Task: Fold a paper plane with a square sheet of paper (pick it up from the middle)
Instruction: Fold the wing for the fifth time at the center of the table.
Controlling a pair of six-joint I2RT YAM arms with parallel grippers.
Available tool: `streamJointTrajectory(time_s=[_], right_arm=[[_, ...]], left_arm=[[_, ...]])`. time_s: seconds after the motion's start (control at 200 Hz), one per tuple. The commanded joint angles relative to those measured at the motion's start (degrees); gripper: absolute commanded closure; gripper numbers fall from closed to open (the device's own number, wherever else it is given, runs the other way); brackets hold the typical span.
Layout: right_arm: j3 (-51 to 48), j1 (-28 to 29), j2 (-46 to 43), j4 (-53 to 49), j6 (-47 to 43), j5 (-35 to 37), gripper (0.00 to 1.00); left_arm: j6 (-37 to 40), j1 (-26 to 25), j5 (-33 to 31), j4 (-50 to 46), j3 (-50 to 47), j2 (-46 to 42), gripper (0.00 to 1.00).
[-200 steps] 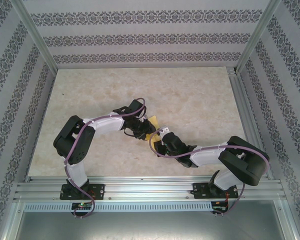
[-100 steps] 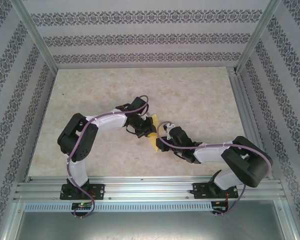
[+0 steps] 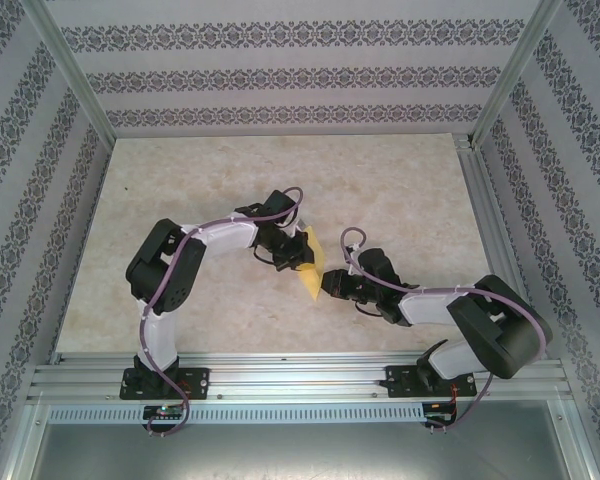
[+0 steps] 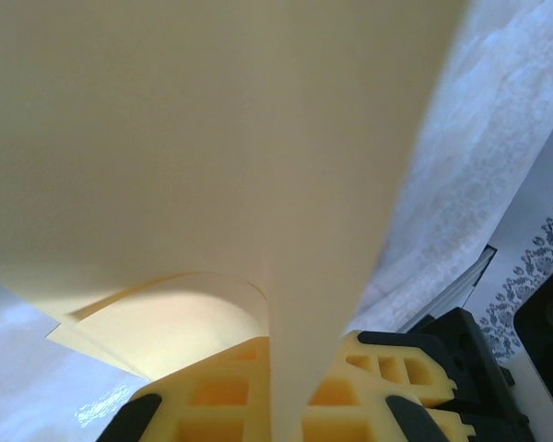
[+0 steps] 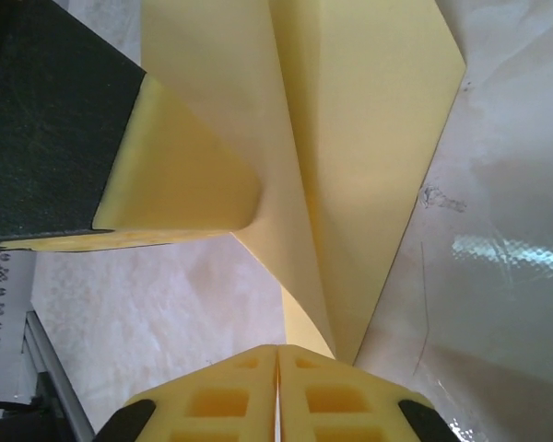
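Observation:
The pale-yellow sheet of paper [image 3: 311, 266] is folded into a narrow pointed shape and hangs just above the table, near the middle. My left gripper [image 3: 297, 251] is shut on its upper part. In the left wrist view the folded paper [image 4: 212, 138] rises straight out from between the yellow fingers [image 4: 212, 391] of the left gripper [image 4: 298, 368]. My right gripper [image 3: 331, 285] sits at the paper's lower right end. In the right wrist view the right gripper [image 5: 278, 352] is shut, pads pressed together. The paper [image 5: 369, 138] ends at its right finger, not between the pads. The left gripper's pad [image 5: 180, 175] presses the paper's left side.
The beige marbled table top [image 3: 180, 190] spreads open to the left and behind the arms. Aluminium rails run along the right side [image 3: 485, 220] and the near edge [image 3: 300, 372]. Patterned walls enclose the cell.
My left gripper has closed on the paper and carried it slightly right. My right gripper opened briefly, shut again, and drew back to the right; more paper now shows between the two.

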Motion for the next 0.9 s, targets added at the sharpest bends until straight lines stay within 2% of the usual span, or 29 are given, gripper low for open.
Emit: streamJointTrajectory(time_s=[0.0, 0.15, 0.215, 0.335, 0.445, 0.604, 0.764, 0.894], right_arm=[[1.1, -1.4, -1.8, 0.3, 3.8, -1.8, 0.92], [4.7, -3.1, -4.5, -6.9, 4.1, -0.2, 0.91], [6.6, -3.5, -6.1, -13.2, 2.7, 1.2, 0.84], [9.2, -4.6, -7.5, -20.5, 0.9, 3.5, 0.83], [11.6, -5.5, -5.3, -25.1, -0.1, 3.4, 0.85], [12.0, -5.7, -1.9, -23.0, 1.2, 1.3, 0.85], [13.4, -6.0, -0.2, -24.7, 0.5, 2.0, 0.77], [15.5, -6.0, 1.7, -26.9, -0.9, 2.0, 0.81]], left_arm=[[4.7, 1.2, 3.6, -0.3, 1.5, 0.6, 1.00], [7.7, 2.9, 7.6, -0.3, 2.0, 1.9, 0.99], [9.3, 3.3, 9.4, -1.1, 2.7, 2.9, 1.00], [12.5, 4.0, 9.1, -3.6, 4.3, 3.9, 0.99], [14.2, 4.6, 10.1, -4.5, 5.0, 5.0, 0.99], [17.1, 5.5, 10.7, -6.0, 5.2, 5.6, 0.99], [18.3, 5.6, 13.6, -5.5, 4.4, 4.4, 0.99], [19.1, 5.6, 14.4, -5.7, 4.1, 3.5, 0.99]])
